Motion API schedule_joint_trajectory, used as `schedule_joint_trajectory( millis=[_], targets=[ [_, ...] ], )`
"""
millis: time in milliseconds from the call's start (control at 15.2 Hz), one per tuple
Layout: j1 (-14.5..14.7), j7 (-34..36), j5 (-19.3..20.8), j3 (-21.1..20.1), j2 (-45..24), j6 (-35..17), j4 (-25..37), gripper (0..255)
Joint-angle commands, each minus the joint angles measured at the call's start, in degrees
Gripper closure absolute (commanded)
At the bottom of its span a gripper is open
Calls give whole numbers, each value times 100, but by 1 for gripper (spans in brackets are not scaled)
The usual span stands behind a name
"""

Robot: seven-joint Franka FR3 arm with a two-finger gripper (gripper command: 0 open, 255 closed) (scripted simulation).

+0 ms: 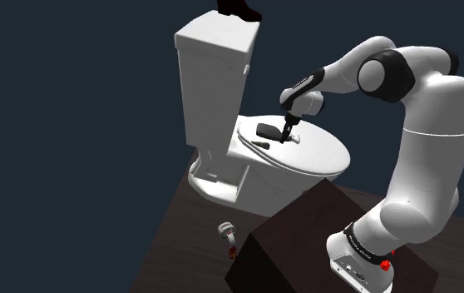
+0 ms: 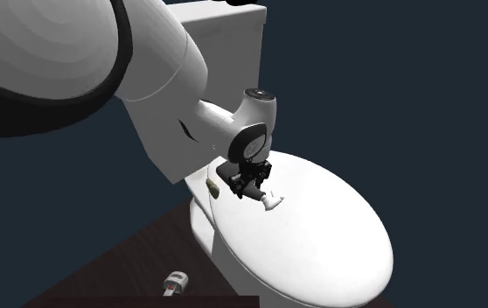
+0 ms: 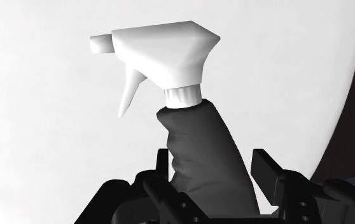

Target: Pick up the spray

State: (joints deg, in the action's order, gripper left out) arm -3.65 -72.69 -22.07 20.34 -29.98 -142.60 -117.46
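A: Your all-black 2-finger gripper (image 3: 211, 159) stands spread astride the spray bottle with the dark grey body and white trigger head (image 3: 192, 137). 1 finger (image 3: 161, 167) sits against the body, and the other shows a sliver of white beside it.

B: So you aren't pinching it. The bottle lies on the closed white toilet lid (image 1: 322, 154). In the shoulder view your gripper is at 12 o'clock from the dark box stand (image 1: 297, 241).

A: In that view the white cistern (image 1: 214, 75) rises at 10 o'clock from the lid, with a dark thing (image 1: 239, 8) on top, too cropped to name.

B: Farther off, a small pale object (image 1: 227, 230) lies on the dark brown floor (image 1: 189, 250), at 7 o'clock from the bowl (image 1: 280, 179).
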Motion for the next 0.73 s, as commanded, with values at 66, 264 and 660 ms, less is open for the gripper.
schedule_joint_trajectory(
  millis=[66,264,660],
  targets=[
    [60,86,112,83,175,165,-2,255],
    [119,169,227,163,360,323,-16,255],
    [193,286,389,265,608,551,-17,255]
  ],
)
